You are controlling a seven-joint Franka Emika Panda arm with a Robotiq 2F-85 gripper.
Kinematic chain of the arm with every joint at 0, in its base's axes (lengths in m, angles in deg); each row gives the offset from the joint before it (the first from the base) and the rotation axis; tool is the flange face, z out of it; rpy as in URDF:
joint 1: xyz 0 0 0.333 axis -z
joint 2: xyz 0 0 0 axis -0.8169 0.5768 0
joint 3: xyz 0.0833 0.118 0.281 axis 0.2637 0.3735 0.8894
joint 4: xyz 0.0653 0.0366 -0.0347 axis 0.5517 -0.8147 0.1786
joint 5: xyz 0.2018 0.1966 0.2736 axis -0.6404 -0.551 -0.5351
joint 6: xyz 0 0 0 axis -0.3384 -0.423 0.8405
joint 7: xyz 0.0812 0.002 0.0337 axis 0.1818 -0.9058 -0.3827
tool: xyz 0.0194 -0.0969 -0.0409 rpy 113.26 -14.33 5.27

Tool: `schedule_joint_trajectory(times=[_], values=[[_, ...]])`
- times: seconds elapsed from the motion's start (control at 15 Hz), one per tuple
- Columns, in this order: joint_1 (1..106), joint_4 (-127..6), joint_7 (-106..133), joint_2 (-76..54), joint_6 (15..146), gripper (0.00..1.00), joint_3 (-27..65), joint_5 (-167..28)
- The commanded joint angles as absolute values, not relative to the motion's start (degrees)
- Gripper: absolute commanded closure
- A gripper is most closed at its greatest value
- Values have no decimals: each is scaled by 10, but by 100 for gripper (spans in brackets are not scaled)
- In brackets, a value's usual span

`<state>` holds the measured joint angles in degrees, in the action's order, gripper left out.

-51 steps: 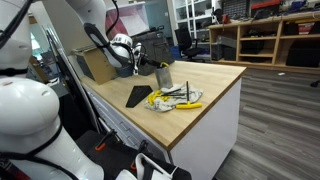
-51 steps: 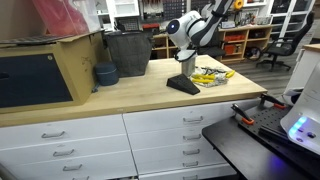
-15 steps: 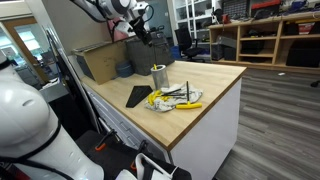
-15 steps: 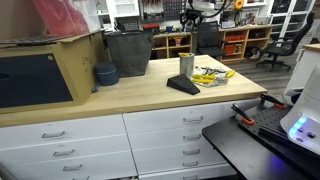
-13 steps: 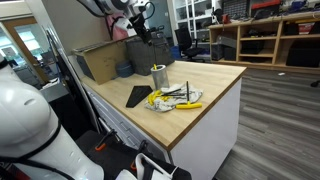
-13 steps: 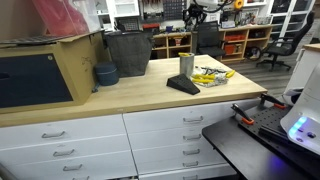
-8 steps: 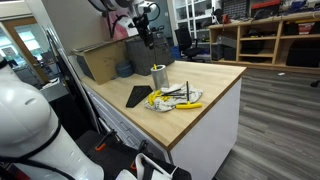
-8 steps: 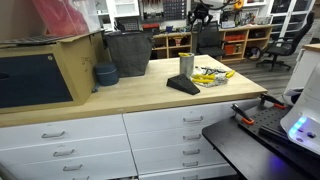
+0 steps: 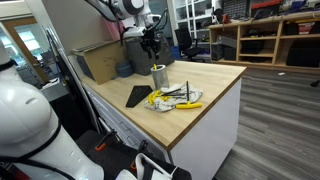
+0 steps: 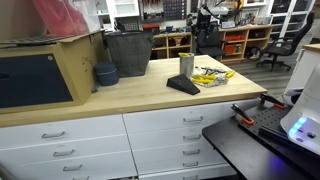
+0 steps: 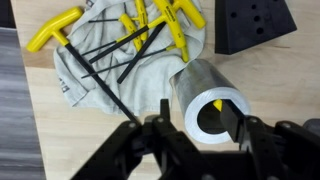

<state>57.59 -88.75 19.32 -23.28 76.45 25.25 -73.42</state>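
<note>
My gripper (image 11: pixel 198 125) is open and hangs above a metal cup (image 11: pixel 205 95), its two black fingers on either side of the cup's mouth. A small yellow piece shows inside the cup. In both exterior views the gripper (image 9: pixel 151 42) (image 10: pixel 204 17) is well above the cup (image 9: pixel 158 76) (image 10: pixel 186 64) and holds nothing. Beside the cup lies a light cloth (image 11: pixel 90 75) with several yellow-handled hex keys (image 11: pixel 60 28) on it; the cloth and keys also show in both exterior views (image 9: pixel 172 97) (image 10: pixel 208 75). A black block (image 11: pixel 255 22) lies on the cup's other side.
The wooden worktop (image 9: pixel 205 85) (image 10: pixel 120 95) carries a cardboard box (image 9: pixel 95 62), a dark bin (image 10: pixel 128 52) and a blue bowl (image 10: pixel 105 73). The black block also shows in both exterior views (image 9: pixel 138 96) (image 10: pixel 183 86). Drawers sit below the top.
The gripper was down at the cup 3.4 s ago, then high up. Over the last second it has come down toward the cup. The cup has shifted a little; the other things on the worktop have not moved.
</note>
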Motion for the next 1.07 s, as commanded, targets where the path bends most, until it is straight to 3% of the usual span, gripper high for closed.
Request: schedule_joint_trajectory(times=[0.0, 0.73, 0.8, 1.0], values=[[555, -857, 142, -209, 771, 18, 247, -673], [524, -857, 13, -166, 848, 18, 261, -633], [524, -857, 11, -160, 849, 43, 261, -633], [524, -857, 11, -159, 849, 43, 260, -633]])
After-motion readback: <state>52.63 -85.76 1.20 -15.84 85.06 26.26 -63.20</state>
